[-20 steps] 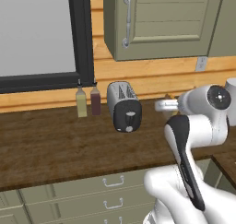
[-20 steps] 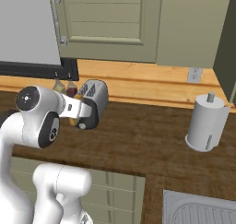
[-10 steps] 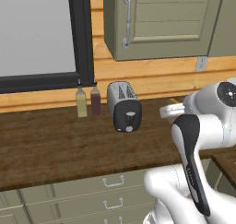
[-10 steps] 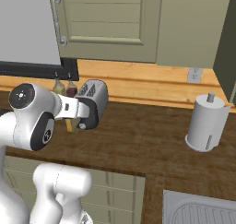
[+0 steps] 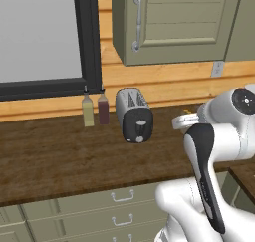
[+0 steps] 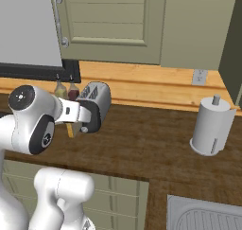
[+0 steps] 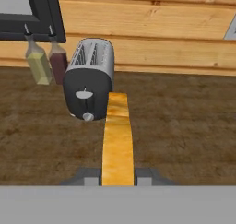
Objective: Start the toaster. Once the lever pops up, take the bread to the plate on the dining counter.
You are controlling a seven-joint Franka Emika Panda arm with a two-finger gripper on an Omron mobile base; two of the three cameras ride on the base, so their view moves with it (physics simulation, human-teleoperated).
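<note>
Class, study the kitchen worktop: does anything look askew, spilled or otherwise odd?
Nothing spilled. The toaster and both bottles stand upright. The one oddity: the bread is not in the slots but edge-on between the gripper fingers.

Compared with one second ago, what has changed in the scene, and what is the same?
The arm has drawn back, away from the toaster and toward the right of the left base view, carrying the bread with it. The gripper stays shut on the bread, seen edge-on in the hand view. The toaster, the two bottles and the paper towel roll have not moved.
</note>
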